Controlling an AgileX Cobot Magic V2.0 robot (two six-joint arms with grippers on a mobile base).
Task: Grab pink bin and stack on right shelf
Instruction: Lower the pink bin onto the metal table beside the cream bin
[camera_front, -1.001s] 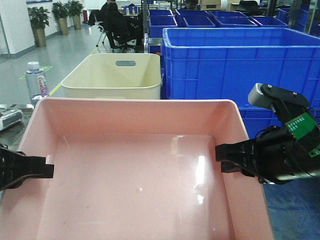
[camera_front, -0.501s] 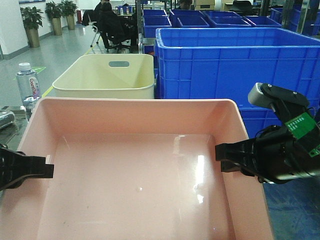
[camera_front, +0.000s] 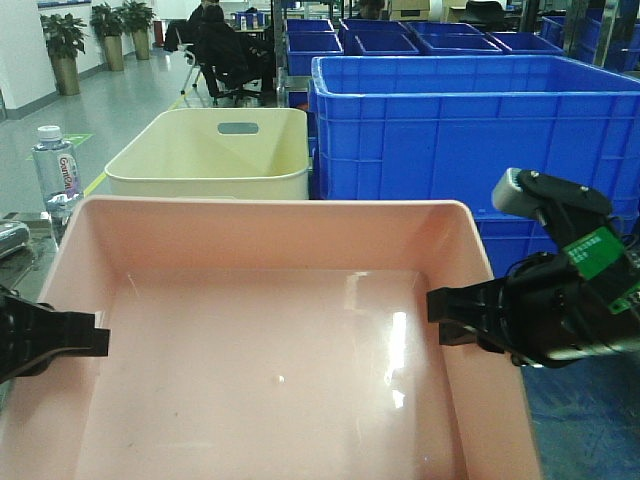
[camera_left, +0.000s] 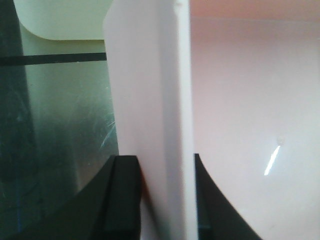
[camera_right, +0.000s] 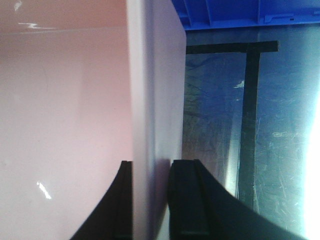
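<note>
The pink bin (camera_front: 270, 240) fills the lower half of the front view, held level between both arms. My left gripper (camera_front: 98, 335) is shut on its left wall; the left wrist view shows the fingers either side of the rim (camera_left: 160, 160). My right gripper (camera_front: 440, 318) is shut on its right wall, one finger inside and one outside (camera_right: 152, 165). The bin's wall also shows in the left wrist view (camera_left: 150, 90) and the right wrist view (camera_right: 150, 75). The dark glossy steel shelf shows beneath the bin (camera_right: 280, 150), and on its left side too (camera_left: 60, 125). I cannot tell whether the bin touches it.
A taller cream bin with a handle slot (camera_front: 210, 150) stands just beyond the pink bin. Large ribbed blue crates (camera_front: 470, 130) are stacked at the right and back. A water bottle (camera_front: 55, 165) stands at the far left. A seated person (camera_front: 225, 50) is far behind.
The background has slid left in the front view: the cream bin, bottle and blue crates all shifted left. Both grippers keep their hold on the pink bin.
</note>
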